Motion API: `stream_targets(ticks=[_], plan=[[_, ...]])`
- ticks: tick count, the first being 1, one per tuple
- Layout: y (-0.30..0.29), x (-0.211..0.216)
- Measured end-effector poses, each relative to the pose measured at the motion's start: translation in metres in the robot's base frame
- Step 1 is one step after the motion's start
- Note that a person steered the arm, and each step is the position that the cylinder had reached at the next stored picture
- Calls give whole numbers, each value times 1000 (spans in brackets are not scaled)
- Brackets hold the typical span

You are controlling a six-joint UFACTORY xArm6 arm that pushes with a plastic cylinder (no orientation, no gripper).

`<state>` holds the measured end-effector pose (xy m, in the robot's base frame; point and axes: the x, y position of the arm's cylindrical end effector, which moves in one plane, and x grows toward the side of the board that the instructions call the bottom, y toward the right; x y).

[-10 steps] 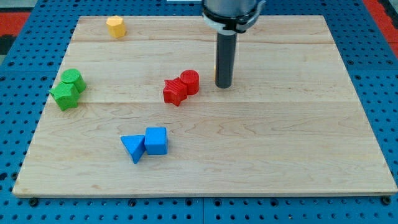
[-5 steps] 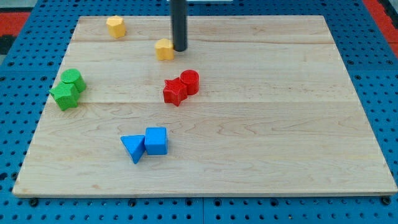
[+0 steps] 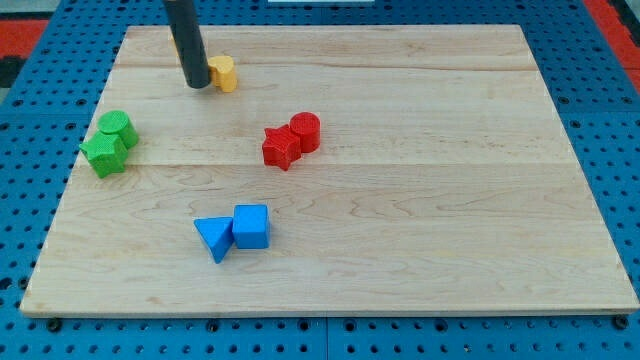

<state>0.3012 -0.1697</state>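
My tip (image 3: 196, 85) rests on the wooden board (image 3: 400, 200) near the view's top left. It touches, or nearly touches, the left side of a small yellow block (image 3: 224, 72). The rod rises from there to the view's top edge and covers the board behind it. A red star block (image 3: 281, 148) and a red cylinder (image 3: 306, 131) sit pressed together near the middle, well to the lower right of the tip. A green cylinder (image 3: 118, 127) and a green star-like block (image 3: 103, 153) lie at the left edge, below the tip.
A blue triangular block (image 3: 214, 237) and a blue cube (image 3: 251, 226) touch each other toward the view's bottom. Blue pegboard (image 3: 30, 200) surrounds the board on all sides.
The rod swept from right of centre to the top left. The yellow block slid left with it. The other yellow block near the top left now lies hidden behind the rod.
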Motion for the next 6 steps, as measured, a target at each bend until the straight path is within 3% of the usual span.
stream_targets(ticks=[1,2,3,5,6], plan=[[3,24],[42,46],[81,32],[20,-31],[8,-37]])
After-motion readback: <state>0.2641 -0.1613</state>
